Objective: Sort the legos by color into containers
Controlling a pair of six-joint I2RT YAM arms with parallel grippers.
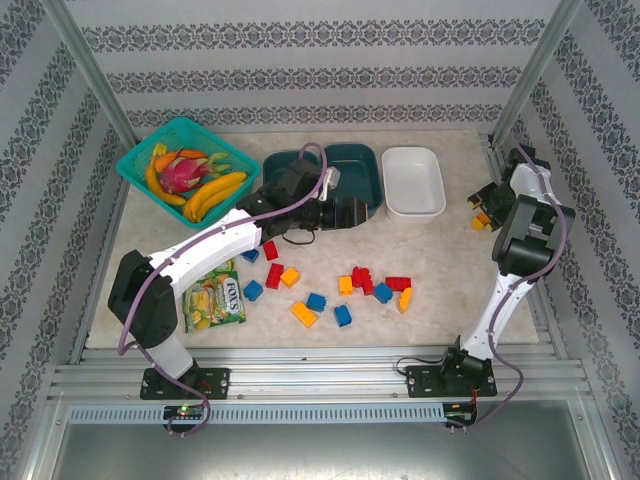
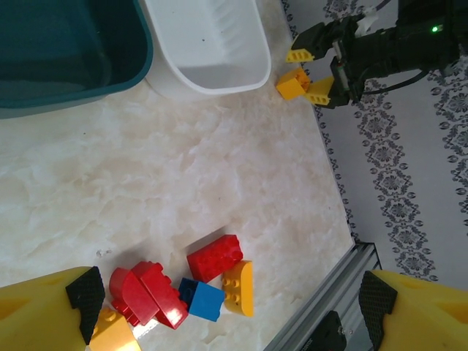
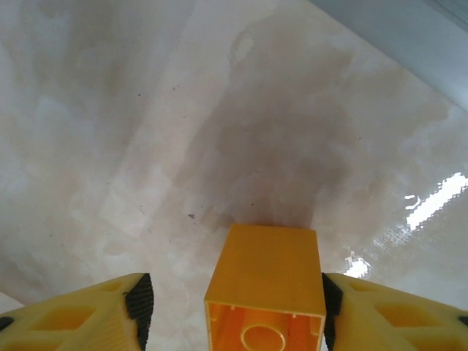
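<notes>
Several red, blue and orange legos (image 1: 342, 296) lie scattered across the table's middle. Two dark teal tubs (image 1: 352, 165) and a white tub (image 1: 413, 180) stand at the back. My left gripper (image 1: 358, 213) hovers open in front of the teal tubs. Between its wide-spread fingers the left wrist view looks down on a red brick (image 2: 214, 257), a blue brick (image 2: 202, 300) and a yellow brick (image 2: 239, 287). My right gripper (image 3: 230, 307) is low at the table's right edge, open around an orange brick (image 3: 267, 278). The right pad touches the brick and the left pad stands apart from it.
A turquoise basket of fruit (image 1: 185, 165) sits at the back left. A green snack packet (image 1: 213, 297) lies beside the left arm. An aluminium rail (image 2: 329, 307) bounds the table close to my right gripper (image 1: 483, 203).
</notes>
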